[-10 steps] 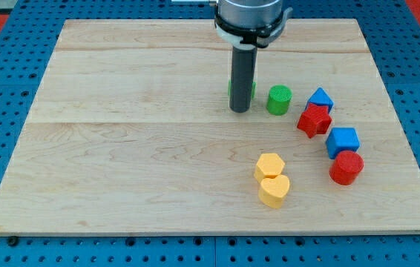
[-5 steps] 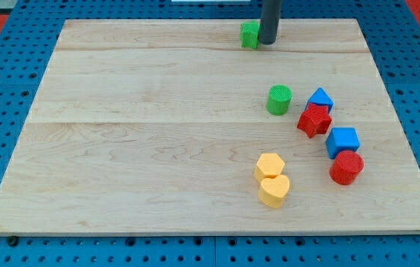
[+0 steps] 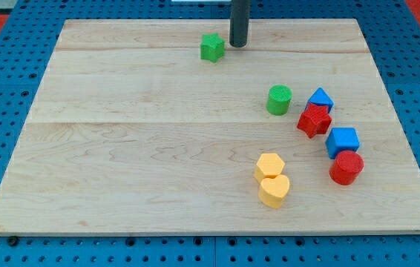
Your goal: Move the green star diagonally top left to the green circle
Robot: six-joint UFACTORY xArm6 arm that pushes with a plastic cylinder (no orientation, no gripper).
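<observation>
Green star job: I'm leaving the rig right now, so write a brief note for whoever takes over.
My tip is near the view's top edge, just right of the green star, a small gap between them, not touching.
The green star lies up and to the left of the green circle, well apart from it.
Done: the star already sits diagonally top left of the circle.
Left: probably nothing, unless it should sit closer.

Green blocks: two, green star (image 3: 211, 47) and green circle (image 3: 279, 99)
Red blocks: two, red star (image 3: 314, 120) and red cylinder (image 3: 346, 167)
Blue blocks: two, upper blue block (image 3: 320, 99) and blue cube (image 3: 342, 141)
Yellow blocks: two, yellow hexagon (image 3: 269, 165) and yellow heart (image 3: 274, 190)
</observation>
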